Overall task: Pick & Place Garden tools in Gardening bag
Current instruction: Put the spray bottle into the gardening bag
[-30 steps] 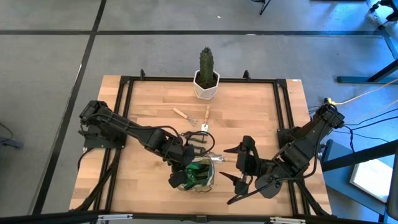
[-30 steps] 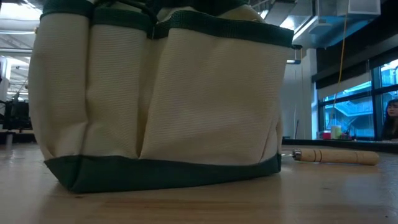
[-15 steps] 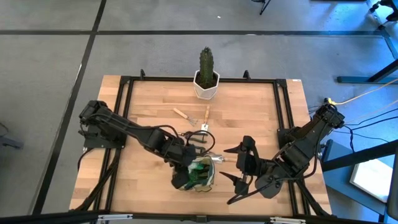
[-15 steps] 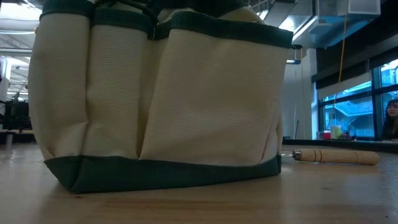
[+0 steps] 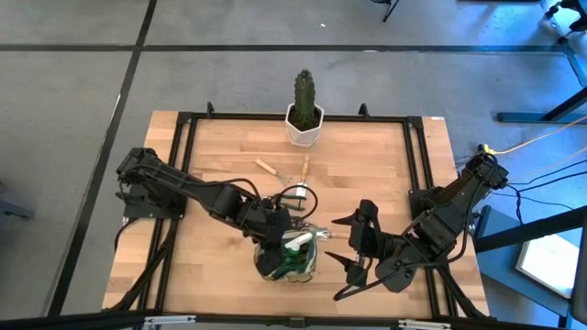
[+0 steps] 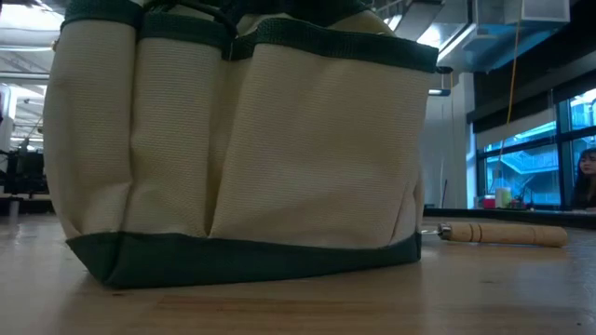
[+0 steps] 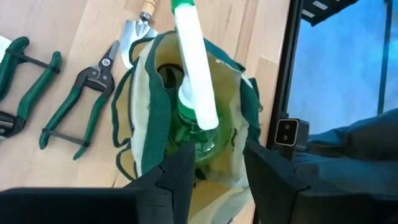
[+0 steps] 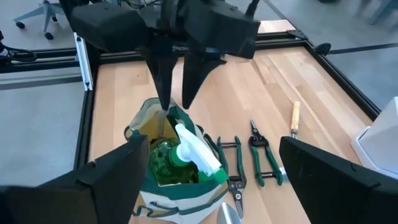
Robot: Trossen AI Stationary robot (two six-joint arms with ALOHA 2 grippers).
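The green translucent sprayer [image 7: 198, 127] is seen inside the tan-and-green fabric bag [image 7: 144, 118]; the left gripper [image 7: 214, 165] is spread above it, the right gripper [image 8: 214, 186] spread beside the bag.

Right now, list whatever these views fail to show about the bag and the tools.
- Gardening bag, low view: it fills the picture, so its contents and both arms are out of sight.
- Sprayer, left wrist view: its bottle sits deep inside the bag; the base is hidden.
- Pruning shears, high view: partly hidden under the left arm.
- Trowel, left wrist view: handle cut off by the edge.
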